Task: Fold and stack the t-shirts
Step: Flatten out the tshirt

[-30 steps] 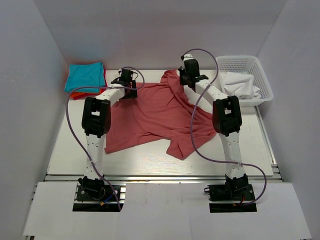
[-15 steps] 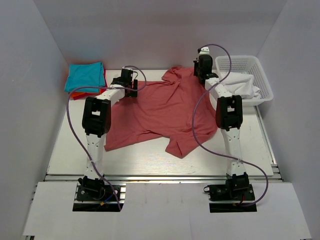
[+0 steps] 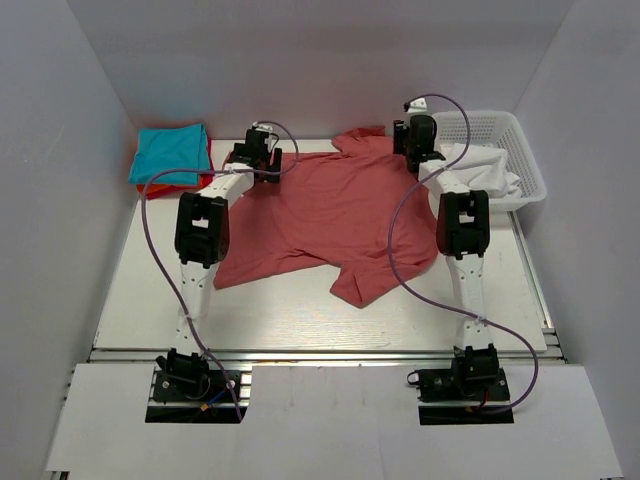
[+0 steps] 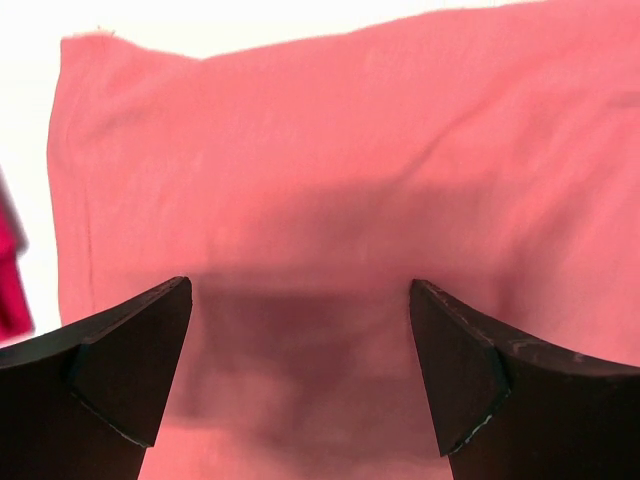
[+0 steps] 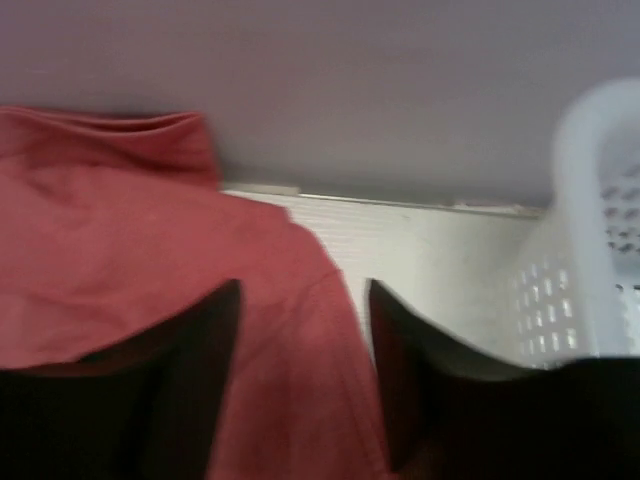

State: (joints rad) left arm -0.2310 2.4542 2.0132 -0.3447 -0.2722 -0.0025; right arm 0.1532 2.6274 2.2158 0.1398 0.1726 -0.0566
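Observation:
A dusty salmon-red t-shirt [image 3: 330, 215] lies spread across the middle of the table, its lower hem still rumpled. My left gripper [image 3: 260, 152] hovers open over its far left corner; in the left wrist view the jaws [image 4: 300, 285] stand wide over flat fabric [image 4: 330, 150]. My right gripper [image 3: 416, 137] is at the shirt's far right corner beside the basket. Its jaws [image 5: 303, 300] stand apart with the shirt's edge [image 5: 130, 220] lying loose between them. Folded t-shirts sit stacked at the far left, a teal one [image 3: 172, 152] on top of red and orange ones [image 3: 152, 188].
A white lattice basket [image 3: 500, 125] holding a white cloth [image 3: 480, 170] stands at the far right, close to my right gripper; its wall [image 5: 590, 250] shows in the right wrist view. The back wall is just beyond both grippers.
My right gripper has carried the shirt's far right corner rightward and farther back, spreading the shirt, and its jaws have parted. The left gripper has shifted slightly farther back, staying open.

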